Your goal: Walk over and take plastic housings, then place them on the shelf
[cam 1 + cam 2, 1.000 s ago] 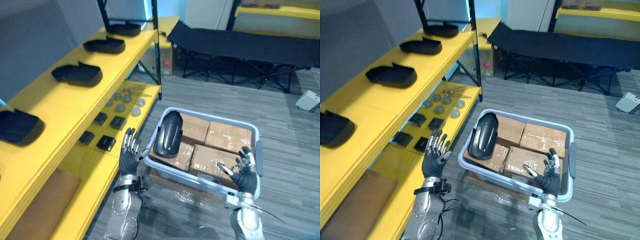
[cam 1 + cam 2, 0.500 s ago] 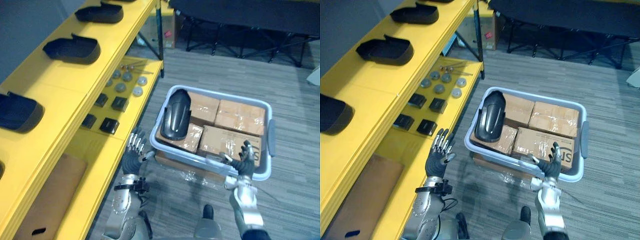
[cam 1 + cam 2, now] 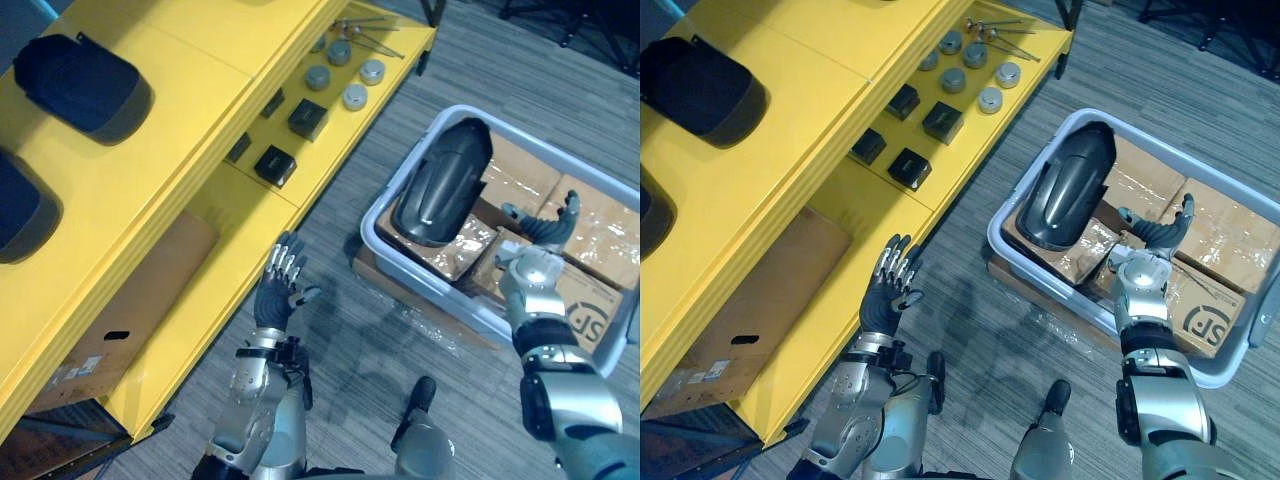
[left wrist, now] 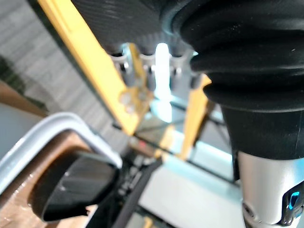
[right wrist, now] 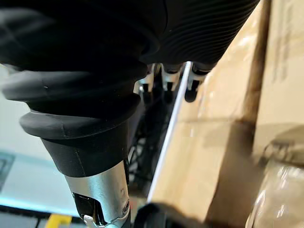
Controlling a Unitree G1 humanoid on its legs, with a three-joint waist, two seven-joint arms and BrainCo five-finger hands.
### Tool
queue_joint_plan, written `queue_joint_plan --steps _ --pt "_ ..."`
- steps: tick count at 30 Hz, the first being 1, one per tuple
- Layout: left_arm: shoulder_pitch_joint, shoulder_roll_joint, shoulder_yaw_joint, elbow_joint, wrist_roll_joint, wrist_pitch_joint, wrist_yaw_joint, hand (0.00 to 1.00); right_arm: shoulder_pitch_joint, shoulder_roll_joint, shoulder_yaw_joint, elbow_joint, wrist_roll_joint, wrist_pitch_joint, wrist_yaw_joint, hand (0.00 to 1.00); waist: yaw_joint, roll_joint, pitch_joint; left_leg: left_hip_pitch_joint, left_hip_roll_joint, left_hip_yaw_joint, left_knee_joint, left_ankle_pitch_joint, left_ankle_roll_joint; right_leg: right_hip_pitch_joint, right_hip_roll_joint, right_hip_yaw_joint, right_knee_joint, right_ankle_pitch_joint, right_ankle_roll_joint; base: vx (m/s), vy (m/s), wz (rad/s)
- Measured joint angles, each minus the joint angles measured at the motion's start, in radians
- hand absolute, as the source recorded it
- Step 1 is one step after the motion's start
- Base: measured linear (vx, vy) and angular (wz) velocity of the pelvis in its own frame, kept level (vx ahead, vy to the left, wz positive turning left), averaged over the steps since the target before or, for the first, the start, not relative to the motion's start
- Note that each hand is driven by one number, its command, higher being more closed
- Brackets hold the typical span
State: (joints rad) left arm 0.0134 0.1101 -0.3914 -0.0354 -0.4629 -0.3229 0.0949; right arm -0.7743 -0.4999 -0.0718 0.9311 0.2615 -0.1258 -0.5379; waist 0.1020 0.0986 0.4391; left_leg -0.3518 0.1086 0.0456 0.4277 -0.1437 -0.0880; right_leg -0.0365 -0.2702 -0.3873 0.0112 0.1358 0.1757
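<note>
Plastic housing (image 3: 442, 180), dark and long, lies in the grey bin (image 3: 372, 215) on top of the cardboard boxes (image 3: 600, 225), along the bin's side nearest the yellow shelf (image 3: 200, 110). Its long axis runs away from us at a slight slant. Our right hand (image 3: 545, 225) hovers over the boxes, fingers spread and empty, just beside the housing, which lies to its left. Our left hand (image 3: 275, 300), likewise spread and empty, hangs over the floor (image 3: 340, 330) between shelf and bin. We judge the right hand nearer.
</note>
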Motion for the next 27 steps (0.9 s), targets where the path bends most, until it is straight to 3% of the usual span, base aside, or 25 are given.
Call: queue_joint_plan --steps 6,11,17,23,27 --pt "-0.009 -0.006 -0.058 0.042 -0.006 -0.001 -0.036 0.0 -0.083 -0.052 0.026 0.096 0.0 0.032 0.015 0.0 0.023 0.037 0.024 -0.035 0.005 -0.011 0.032 -0.002 0.002 -0.024 0.001 -0.024 0.029 -0.005 -0.005 -0.08 0.038 0.01" --pt "-0.018 -0.012 -0.101 0.096 -0.022 0.005 -0.031 0.0 -0.144 -0.107 0.055 0.183 -0.001 0.113 0.022 0.0 0.037 0.052 0.041 -0.07 0.01 -0.013 0.069 -0.005 0.006 -0.049 0.0 -0.027 0.042 -0.012 0.001 -0.09 0.031 -0.03" --pt "-0.026 -0.033 -0.133 0.143 -0.043 0.004 -0.006 0.0 -0.214 -0.17 0.055 0.281 0.0 0.202 0.046 0.0 0.063 0.099 0.058 -0.114 0.005 -0.023 0.09 -0.001 0.015 -0.093 -0.009 -0.029 0.073 -0.017 -0.001 -0.08 0.041 0.03" --pt "-0.044 -0.044 -0.155 0.19 -0.051 0.004 0.024 0.0 -0.238 -0.232 0.091 0.319 -0.003 0.215 0.107 0.0 0.106 0.117 0.055 -0.171 -0.003 -0.037 0.105 0.005 0.022 -0.137 -0.015 -0.047 0.088 -0.015 0.003 -0.03 0.028 0.08" --pt "-0.052 -0.042 -0.165 0.215 -0.076 0.004 0.042 0.0 -0.301 -0.266 0.14 0.329 -0.005 0.208 0.079 0.0 0.114 0.119 0.054 -0.212 -0.019 -0.041 0.11 0.009 0.028 -0.169 -0.029 -0.055 0.089 -0.013 0.006 -0.03 0.039 0.09"
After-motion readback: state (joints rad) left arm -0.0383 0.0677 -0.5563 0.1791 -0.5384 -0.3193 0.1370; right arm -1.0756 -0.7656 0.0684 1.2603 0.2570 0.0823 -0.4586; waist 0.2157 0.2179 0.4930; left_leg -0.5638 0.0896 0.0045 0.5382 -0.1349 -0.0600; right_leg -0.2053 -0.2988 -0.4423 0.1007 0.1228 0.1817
